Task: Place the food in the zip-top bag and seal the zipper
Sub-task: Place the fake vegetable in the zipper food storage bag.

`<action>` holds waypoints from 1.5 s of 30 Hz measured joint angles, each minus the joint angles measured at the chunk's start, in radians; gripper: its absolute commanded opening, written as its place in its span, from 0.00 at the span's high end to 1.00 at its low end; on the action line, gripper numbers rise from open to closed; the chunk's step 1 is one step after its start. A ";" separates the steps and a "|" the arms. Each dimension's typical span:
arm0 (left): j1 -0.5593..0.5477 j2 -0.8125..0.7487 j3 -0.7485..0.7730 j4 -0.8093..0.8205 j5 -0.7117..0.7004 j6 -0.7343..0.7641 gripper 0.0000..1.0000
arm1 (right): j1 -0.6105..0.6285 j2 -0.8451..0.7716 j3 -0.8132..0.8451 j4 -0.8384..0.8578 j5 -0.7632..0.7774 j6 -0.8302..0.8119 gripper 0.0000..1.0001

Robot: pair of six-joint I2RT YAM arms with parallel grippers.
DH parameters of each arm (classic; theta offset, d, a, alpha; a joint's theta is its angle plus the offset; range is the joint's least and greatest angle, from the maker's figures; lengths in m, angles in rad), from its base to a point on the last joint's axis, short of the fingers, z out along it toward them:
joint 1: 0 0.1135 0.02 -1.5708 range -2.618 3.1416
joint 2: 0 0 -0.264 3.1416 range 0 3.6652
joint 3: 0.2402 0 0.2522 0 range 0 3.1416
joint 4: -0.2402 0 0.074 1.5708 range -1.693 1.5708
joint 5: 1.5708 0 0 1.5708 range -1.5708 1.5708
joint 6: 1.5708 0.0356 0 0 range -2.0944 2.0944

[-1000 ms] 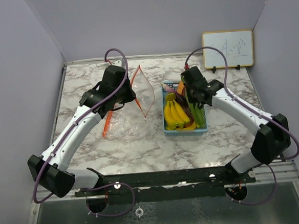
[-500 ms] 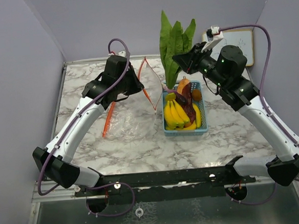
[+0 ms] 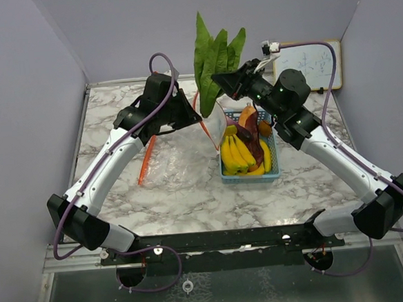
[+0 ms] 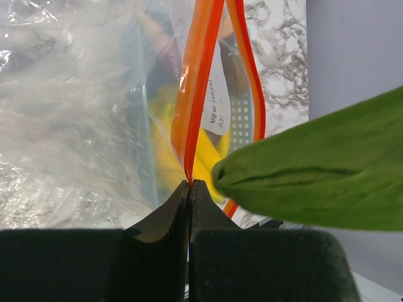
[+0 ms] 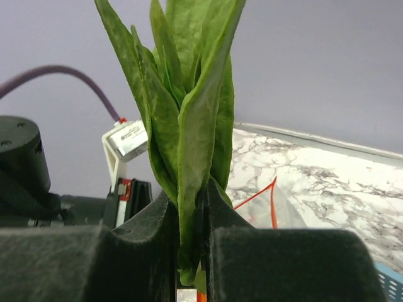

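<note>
My left gripper (image 3: 189,114) is shut on the orange zipper rim (image 4: 198,82) of the clear zip-top bag (image 3: 175,163) and holds its mouth up and open. My right gripper (image 3: 226,81) is shut on the stem end of the long green leafy vegetable (image 3: 212,57), held upright in the air just right of the bag mouth. In the right wrist view the leaves (image 5: 189,94) rise from between my shut fingers (image 5: 189,195). A leaf tip (image 4: 315,182) reaches into the left wrist view. The yellow bananas (image 3: 236,152) lie in the light-blue basket (image 3: 273,171) with orange pieces (image 3: 264,128).
A dark red-purple vegetable (image 3: 253,135) lies in the basket beside the bananas. A small whiteboard (image 3: 314,63) leans on the back wall at the right. The rest of the bag lies flat on the marble table (image 3: 191,200), with another orange edge (image 3: 144,167) at its left.
My right gripper lifted the green vegetable out of the basket and carried it up and left toward the bag mouth. My left gripper raised the bag's rim and shifted slightly right.
</note>
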 measured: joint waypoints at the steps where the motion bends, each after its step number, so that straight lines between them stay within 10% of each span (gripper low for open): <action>1: 0.001 0.000 0.000 0.002 0.005 -0.004 1.00 | 0.010 0.000 -0.008 0.006 0.000 -0.003 0.98; 25: 0.057 0.030 0.023 0.035 0.090 -0.050 1.00 | 0.185 -0.072 -0.252 -0.146 0.194 -0.105 0.98; 45: 0.064 -0.023 -0.146 0.261 0.135 -0.063 1.00 | 0.189 0.220 -0.124 -0.260 0.218 0.018 0.98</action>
